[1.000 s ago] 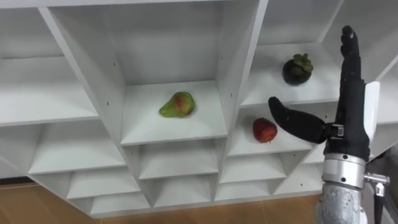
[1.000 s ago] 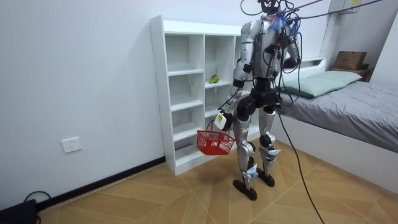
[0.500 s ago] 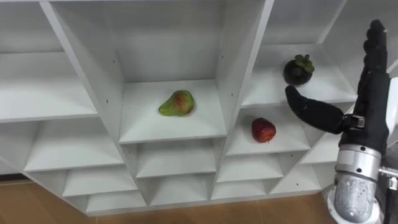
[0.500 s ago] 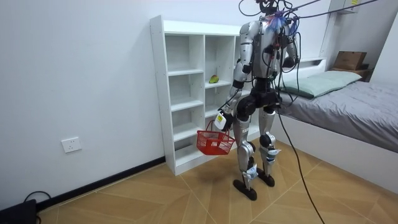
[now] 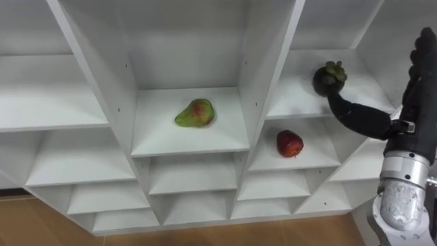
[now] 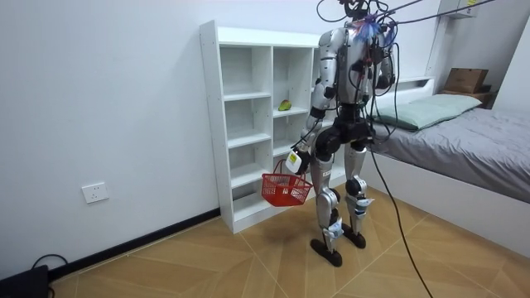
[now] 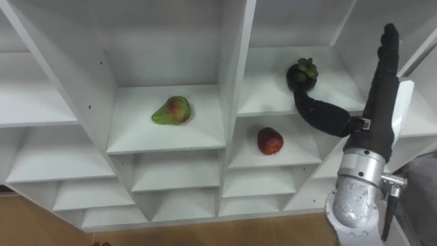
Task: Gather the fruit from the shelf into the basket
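Observation:
A dark mangosteen (image 5: 328, 78) sits on an upper shelf in the right column of the white closet (image 5: 266, 61). One shelf lower lies a red apple (image 5: 289, 143), and a green-red pear (image 5: 194, 113) rests in the middle column. My right hand (image 5: 412, 113) is open in front of the right column, fingers pointing forward and slightly up. Its thumb (image 5: 355, 116) reaches to the mangosteen's underside. In the room view my left hand (image 6: 296, 161) hangs low, shut on the handle of a red basket (image 6: 286, 189).
I stand facing the closet (image 6: 248, 124), close to its right end. A bed (image 6: 464, 141) lies just to the room view's right of me. The closet's other compartments (image 5: 61, 96) hold nothing. Wooden floor (image 6: 207, 265) stretches behind me.
My right hand has moved right and further in towards the closet. Its thumb tip went in to the mangosteen. The basket hand has not moved.

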